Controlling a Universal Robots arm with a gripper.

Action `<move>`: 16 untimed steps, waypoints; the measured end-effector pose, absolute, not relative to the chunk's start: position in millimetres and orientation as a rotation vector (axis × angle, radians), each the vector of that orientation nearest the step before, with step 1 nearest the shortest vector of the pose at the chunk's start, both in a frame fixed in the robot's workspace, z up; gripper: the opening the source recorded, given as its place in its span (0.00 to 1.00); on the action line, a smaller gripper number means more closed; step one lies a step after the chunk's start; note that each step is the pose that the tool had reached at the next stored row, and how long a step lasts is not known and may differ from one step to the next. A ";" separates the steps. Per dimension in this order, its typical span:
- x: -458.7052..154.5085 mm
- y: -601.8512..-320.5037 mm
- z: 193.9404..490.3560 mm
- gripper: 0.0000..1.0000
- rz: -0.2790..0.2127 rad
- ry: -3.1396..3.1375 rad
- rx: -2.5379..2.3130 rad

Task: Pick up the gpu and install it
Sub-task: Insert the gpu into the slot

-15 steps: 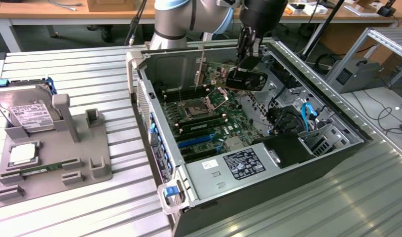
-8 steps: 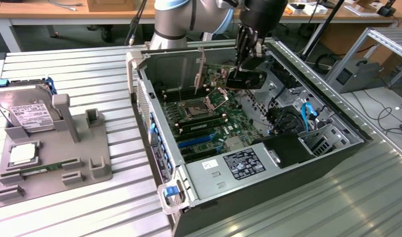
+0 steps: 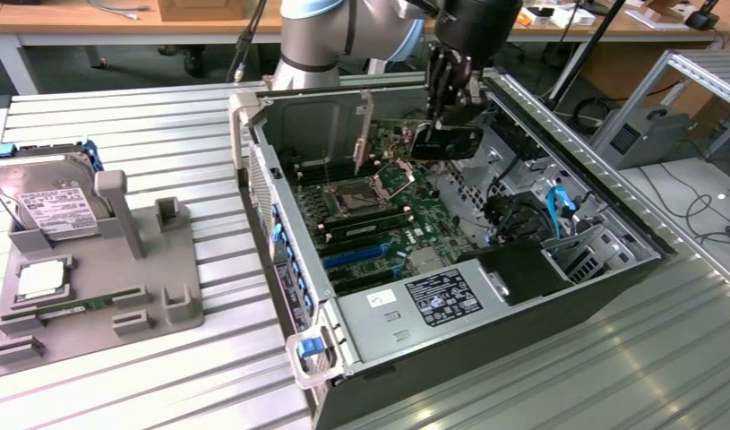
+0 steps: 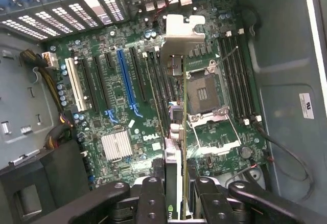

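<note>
1. Silvery and dark, the gpu (image 3: pixel 446 143) is held on its edge, seemingly just above the motherboard (image 4: pixel 110 106), inside the computer case (image 3: pixel 377 331).
2. It is pinched on its flat sides by the gripper (image 4: pixel 176 198), with jaws partly closed.
3. It is probably light, stiff and easily broken, so its edges are best held.

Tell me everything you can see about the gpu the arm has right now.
The gpu is a thin, flat dark card with a silvery metal end bracket bent over at its tip. The gripper is shut on its upper edge, pinching both faces. It hangs on edge inside the open computer case, above the green motherboard near the processor socket. Whether it touches a slot cannot be told.
</note>
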State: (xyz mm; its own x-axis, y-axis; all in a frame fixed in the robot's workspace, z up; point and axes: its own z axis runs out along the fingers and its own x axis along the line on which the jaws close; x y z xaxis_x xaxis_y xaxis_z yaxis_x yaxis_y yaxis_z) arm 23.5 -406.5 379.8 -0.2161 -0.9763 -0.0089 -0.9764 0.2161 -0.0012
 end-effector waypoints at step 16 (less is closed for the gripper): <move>23.5 -406.5 379.8 0.27 0.008 2.216 -2.216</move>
